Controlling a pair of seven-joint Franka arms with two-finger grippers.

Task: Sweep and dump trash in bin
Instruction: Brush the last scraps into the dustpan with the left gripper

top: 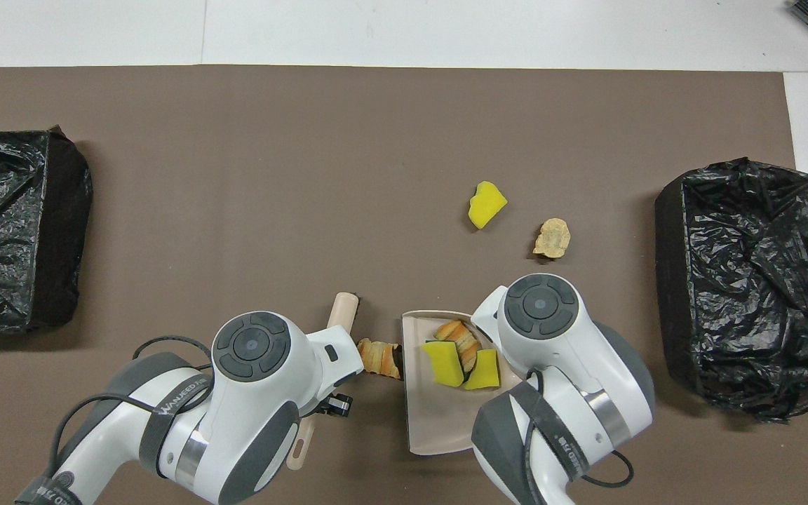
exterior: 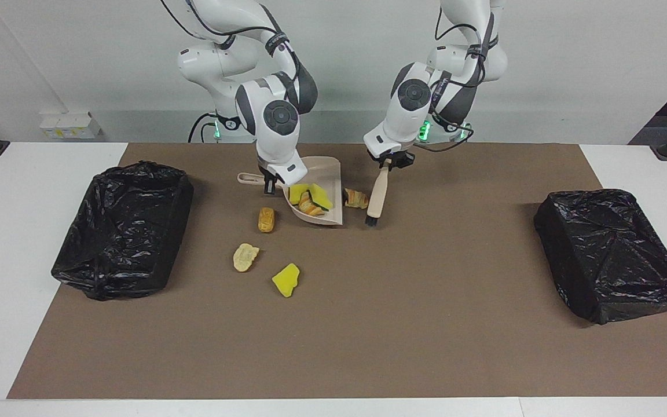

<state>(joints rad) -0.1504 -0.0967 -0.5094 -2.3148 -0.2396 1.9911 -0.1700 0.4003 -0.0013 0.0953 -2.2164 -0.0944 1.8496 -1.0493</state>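
My right gripper (exterior: 268,183) is shut on the handle of the beige dustpan (exterior: 329,174), whose open edge faces the brush. In the pan lie yellow sponge pieces (exterior: 310,194) (top: 446,365) and a bread lump (exterior: 311,208) (top: 457,332). My left gripper (exterior: 389,163) is shut on the brush (exterior: 375,196) (top: 342,312), bristles down on the mat. A croissant-like scrap (exterior: 356,198) (top: 379,356) lies on the mat between pan and brush. Loose trash lies farther out: an orange lump (exterior: 266,219), a pale lump (exterior: 245,256) (top: 553,238) and a yellow sponge (exterior: 286,280) (top: 487,205).
A black-lined bin (exterior: 125,229) (top: 748,280) stands at the right arm's end of the brown mat (exterior: 403,324). A second black-lined bin (exterior: 611,252) (top: 15,231) stands at the left arm's end. In the overhead view both arms cover their own grippers.
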